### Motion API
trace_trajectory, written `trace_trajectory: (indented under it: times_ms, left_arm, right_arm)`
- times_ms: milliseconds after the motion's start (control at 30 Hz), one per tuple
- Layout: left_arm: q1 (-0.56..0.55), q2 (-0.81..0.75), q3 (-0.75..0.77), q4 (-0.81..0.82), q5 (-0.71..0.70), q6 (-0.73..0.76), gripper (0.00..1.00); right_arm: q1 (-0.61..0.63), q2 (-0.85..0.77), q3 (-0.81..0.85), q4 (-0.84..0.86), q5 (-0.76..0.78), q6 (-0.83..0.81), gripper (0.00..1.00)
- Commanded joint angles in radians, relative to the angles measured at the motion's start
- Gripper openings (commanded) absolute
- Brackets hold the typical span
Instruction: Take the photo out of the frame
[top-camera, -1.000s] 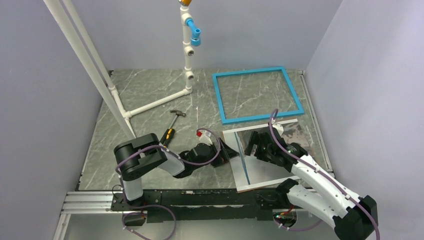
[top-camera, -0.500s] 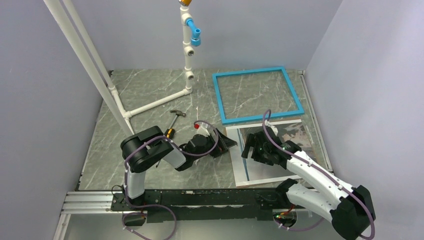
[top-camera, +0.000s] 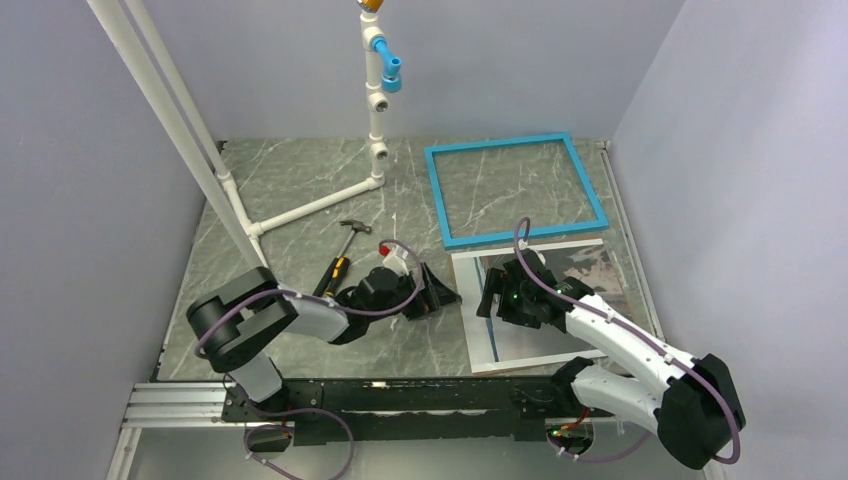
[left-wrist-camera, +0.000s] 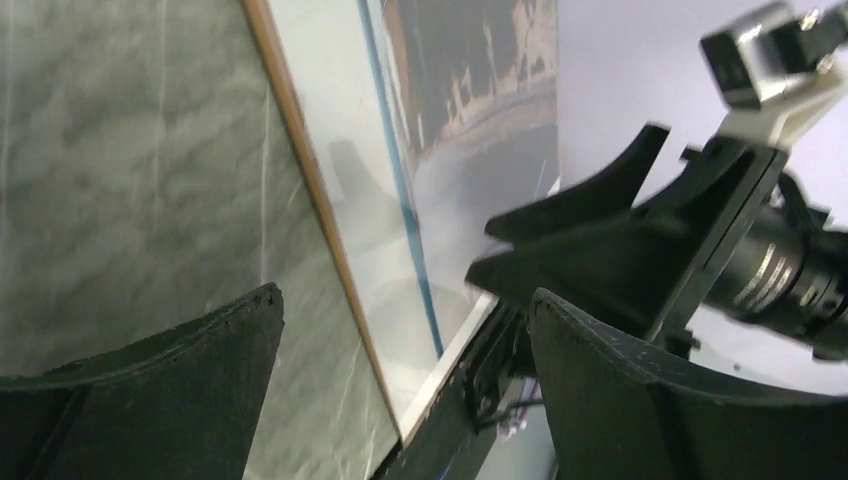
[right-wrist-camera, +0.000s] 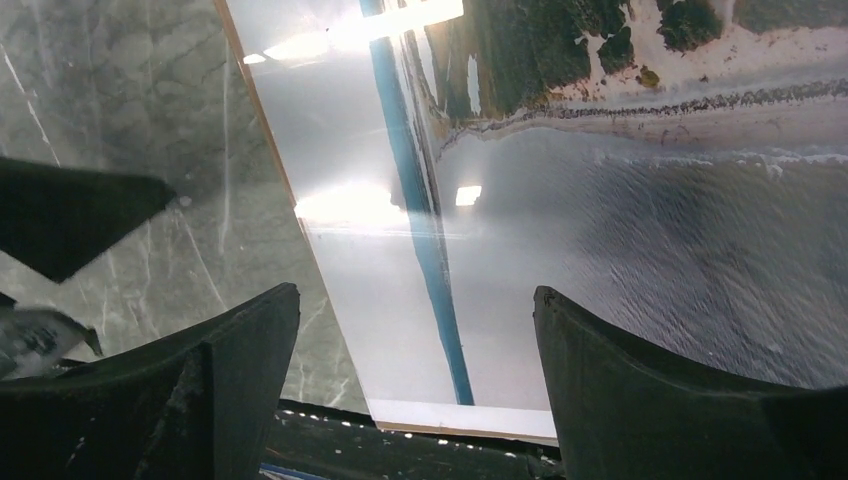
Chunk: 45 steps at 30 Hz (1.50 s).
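Now the photo (top-camera: 598, 270) is lying flat on the table (top-camera: 300, 190), just nearer me than the frame (top-camera: 436, 195); my right gripper (top-camera: 490, 300) is hovering spread wide over its left part, my left gripper (top-camera: 445, 293) gaping beside its left edge

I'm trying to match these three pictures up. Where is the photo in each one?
Top external: the photo lies right of centre, partly under the right arm.
Left wrist: top centre, slanting away.
Right wrist: fills the upper right.
Shared landmark: the thin blue line running down the sheet shows in all three views.
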<state>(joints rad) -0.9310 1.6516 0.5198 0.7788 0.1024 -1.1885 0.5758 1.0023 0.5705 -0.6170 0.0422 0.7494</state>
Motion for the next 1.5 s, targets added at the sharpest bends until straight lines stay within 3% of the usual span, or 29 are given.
trace_trajectory:
  times_ms: [0, 233, 467, 667, 900, 1467]
  left_arm:
    - [-0.048, -0.056, -0.094, 0.062, 0.055, -0.003, 0.94]
    - [-0.232, 0.007, -0.120, 0.237, -0.026, -0.141, 0.91]
    - [-0.366, 0.023, -0.086, 0.143, -0.170, -0.211, 0.91]
    - [-0.399, 0.038, -0.059, 0.116, -0.204, -0.229, 0.91]
    - [-0.403, 0.128, -0.058, 0.225, -0.195, -0.280, 0.91]
    - [-0.408, 0.169, -0.009, 0.278, -0.188, -0.237, 0.91]
  right_arm:
    - [0.000, -0.002, 0.008, 0.039, 0.009, 0.008, 0.87]
    - [-0.001, 0.006, 0.000, 0.043, 0.061, 0.032, 0.87]
    - [-0.001, 0.024, -0.004, 0.045, 0.065, 0.033, 0.87]
    - [-0.001, 0.029, -0.032, 0.066, 0.068, 0.038, 0.87]
    - [-0.001, 0.070, -0.056, 0.102, 0.042, 0.045, 0.87]
    - [-0.001, 0.066, -0.075, 0.123, 0.035, 0.044, 0.87]
